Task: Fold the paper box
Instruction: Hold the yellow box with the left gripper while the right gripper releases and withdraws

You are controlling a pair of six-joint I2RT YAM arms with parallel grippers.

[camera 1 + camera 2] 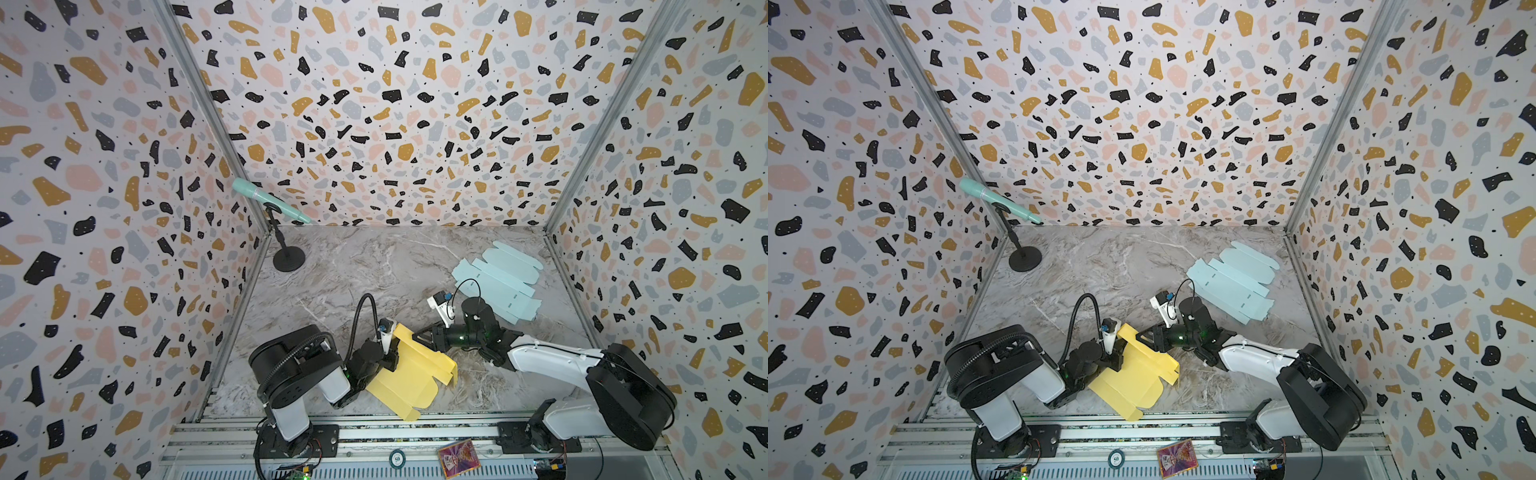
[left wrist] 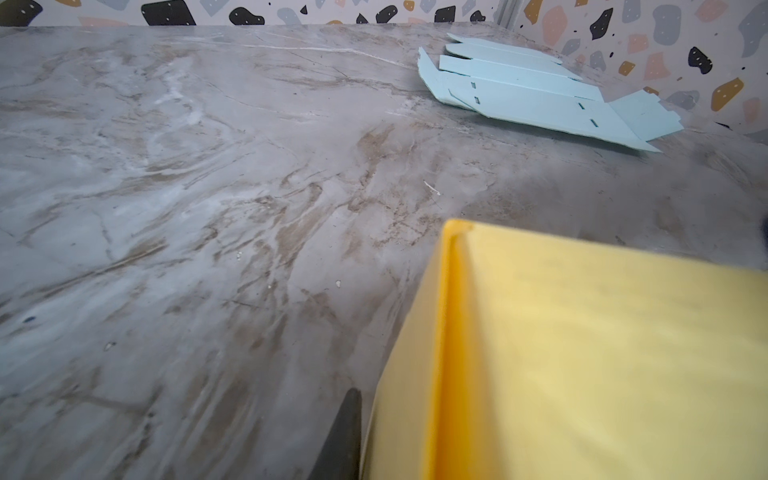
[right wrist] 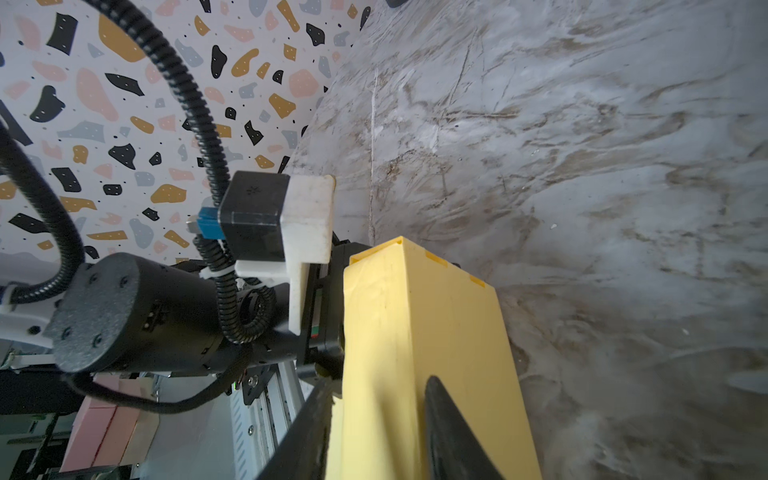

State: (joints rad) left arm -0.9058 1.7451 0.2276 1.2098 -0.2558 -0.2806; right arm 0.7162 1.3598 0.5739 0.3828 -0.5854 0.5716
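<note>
The yellow paper box (image 1: 409, 374) (image 1: 1133, 374) lies partly folded at the near middle of the marble desk (image 1: 353, 282), between the two arms. Most of it is still a flat sheet reaching toward the front rail, while the edge farther from the rail is folded up into a raised wall with small slots along its top. The right hand (image 1: 419, 334) (image 1: 1144, 330) reaches in from the right and straddles this wall. In the right wrist view its two dark fingers (image 3: 453, 436) sit one on each side of the yellow wall (image 3: 415, 332), open and not closed on it, so the wall is not gripped. The left hand (image 1: 391, 359) (image 1: 1116, 358) meets the box from the left, with one finger lying over the sheet in both top views. In the left wrist view only one finger (image 2: 343, 432) shows just beside the yellow panel (image 2: 602, 353) and the other is hidden, so I cannot tell whether this hand has pinched the paper. Well apart, toward the far right corner, a flat pale blue box blank (image 1: 498, 278) (image 1: 1233, 278) (image 2: 536, 95) rests on the desk. In the far left corner a mint green microphone (image 1: 270, 201) sits tilted on a black stand (image 1: 289, 258). A round token (image 1: 397, 458) and a colourful card (image 1: 458, 457) lie on the front rail.
</note>
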